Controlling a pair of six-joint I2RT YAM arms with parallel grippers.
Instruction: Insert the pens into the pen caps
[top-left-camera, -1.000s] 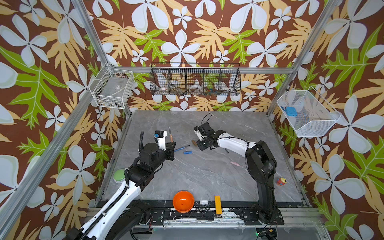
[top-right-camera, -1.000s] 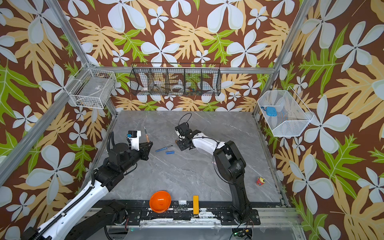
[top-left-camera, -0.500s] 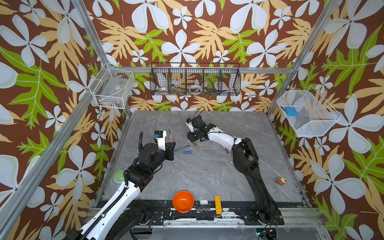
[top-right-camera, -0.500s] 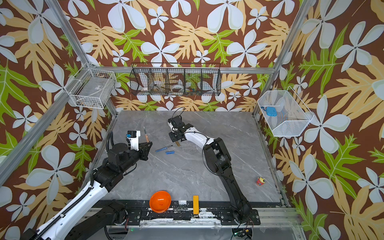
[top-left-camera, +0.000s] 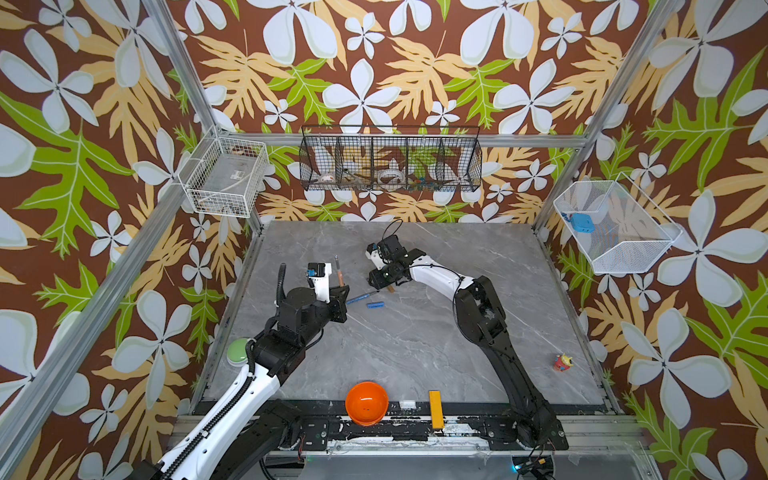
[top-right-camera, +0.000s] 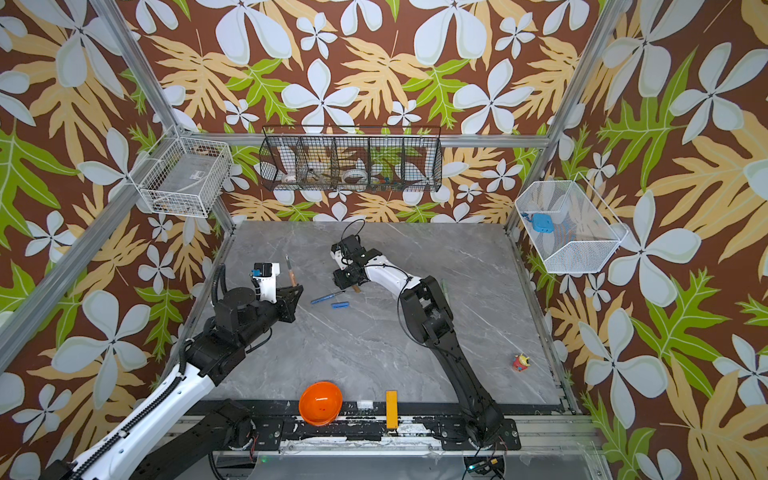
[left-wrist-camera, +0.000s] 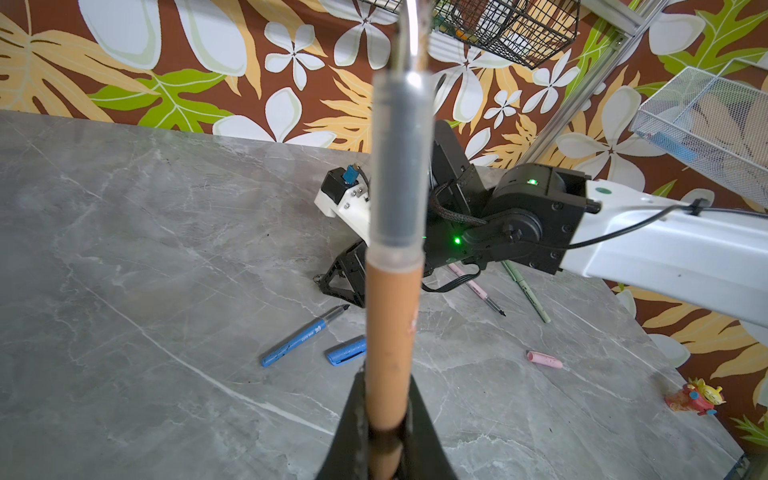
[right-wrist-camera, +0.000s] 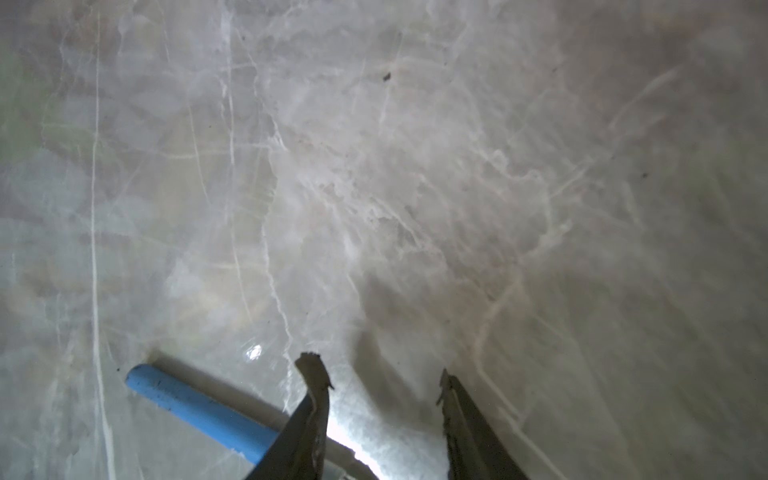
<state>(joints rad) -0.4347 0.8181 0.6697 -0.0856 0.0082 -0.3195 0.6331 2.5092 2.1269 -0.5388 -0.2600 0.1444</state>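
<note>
The grey marble table (top-left-camera: 415, 353) carries everything, and the blue pen (top-left-camera: 362, 297), lying a little left of its middle, is my marker. The left arm (top-left-camera: 249, 386) comes up from the front left corner and ends just left of that pen. Its left tool (top-left-camera: 342, 290) is pinched tight on the brown pen (top-left-camera: 339, 272), which stands upright with its metal tip pointing up. The right arm (top-left-camera: 436, 274) bends in from the right and holds the right tool (right-wrist-camera: 378, 380) low over the table, just behind the blue pen's dark tip. Its jaws stand apart with bare marble between them, and in the right wrist view one finger (right-wrist-camera: 311, 399) crosses in front of the blue barrel. Straight toward the front edge from the blue pen sits the orange bowl (top-left-camera: 367, 402), and the yellow bar (top-left-camera: 435, 409) lies at that same edge, further right. Off to the right of the blue pen, partly under the right arm, lie the pink pen (left-wrist-camera: 473, 287) and the pale green pen (left-wrist-camera: 525, 291), near each other but apart. The red toy figure (top-left-camera: 562, 362) stands far right of the blue pen, nearer the front. The blue cap (top-left-camera: 375, 306) lies just beside the blue pen on its front side, not touching it. The pink cap (left-wrist-camera: 544, 360) lies well to the right. The brown cap (top-left-camera: 390, 287) pokes out at the right tool's edge, just past the blue pen's tip; I cannot tell whether the tool touches it.
</note>
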